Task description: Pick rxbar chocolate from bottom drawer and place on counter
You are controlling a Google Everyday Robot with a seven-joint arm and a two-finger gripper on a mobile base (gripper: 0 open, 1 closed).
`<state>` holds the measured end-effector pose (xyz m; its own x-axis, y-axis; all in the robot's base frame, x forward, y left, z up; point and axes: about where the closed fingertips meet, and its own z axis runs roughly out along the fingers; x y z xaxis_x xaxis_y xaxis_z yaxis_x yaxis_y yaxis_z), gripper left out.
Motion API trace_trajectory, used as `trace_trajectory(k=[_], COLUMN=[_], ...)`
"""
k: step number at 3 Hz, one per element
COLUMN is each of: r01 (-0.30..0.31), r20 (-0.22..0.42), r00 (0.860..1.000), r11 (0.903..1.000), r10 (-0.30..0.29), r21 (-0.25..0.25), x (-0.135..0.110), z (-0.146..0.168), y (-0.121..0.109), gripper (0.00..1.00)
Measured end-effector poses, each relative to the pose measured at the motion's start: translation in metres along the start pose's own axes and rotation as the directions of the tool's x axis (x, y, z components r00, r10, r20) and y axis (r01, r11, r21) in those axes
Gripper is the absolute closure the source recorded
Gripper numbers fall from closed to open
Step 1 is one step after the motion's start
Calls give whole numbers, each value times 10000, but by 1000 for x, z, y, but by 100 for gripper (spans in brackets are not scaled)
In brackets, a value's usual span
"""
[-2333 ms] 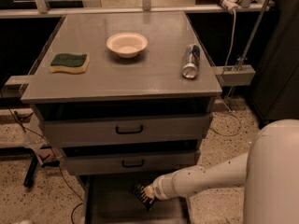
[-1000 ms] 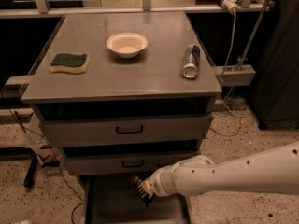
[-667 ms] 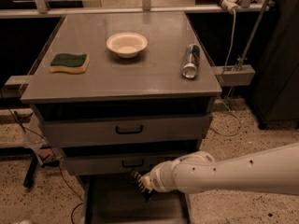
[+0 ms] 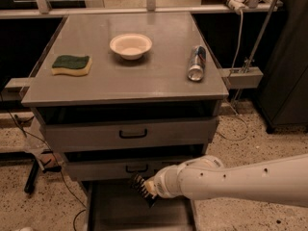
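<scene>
While the bottom drawer (image 4: pixel 115 211) stands pulled out, the end effector (image 4: pixel 143 188) hangs over its rear part, just below the front of the middle drawer (image 4: pixel 96 170), at the tip of a white arm (image 4: pixel 231 182) reaching in from the right. It is shut, but whether it is holding something cannot be told. A small dark shape sits at its tip, and the rxbar chocolate cannot be told apart from it. On the bench (image 4: pixel 159 78) above sit a green-topped sponge (image 4: pixel 71 64), a pale bowl (image 4: pixel 130 45) and a can (image 4: pixel 196 63) lying on its side, all well apart.
</scene>
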<state>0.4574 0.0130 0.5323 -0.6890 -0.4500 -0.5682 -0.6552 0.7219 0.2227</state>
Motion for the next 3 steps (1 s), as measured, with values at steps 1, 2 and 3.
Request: trace_trajectory(k=[1,2,3], r01=[218,655,1131], r20=[375,734,1146], r00=[9991,9951,9866], r11=[9997,9978,9929], r10=[-215,-659,-1165], r21=[-52,74,357], x=[-13,-33,-64], z=[-29,-66,-102], y=[20,37,41], gripper=[100,100,100])
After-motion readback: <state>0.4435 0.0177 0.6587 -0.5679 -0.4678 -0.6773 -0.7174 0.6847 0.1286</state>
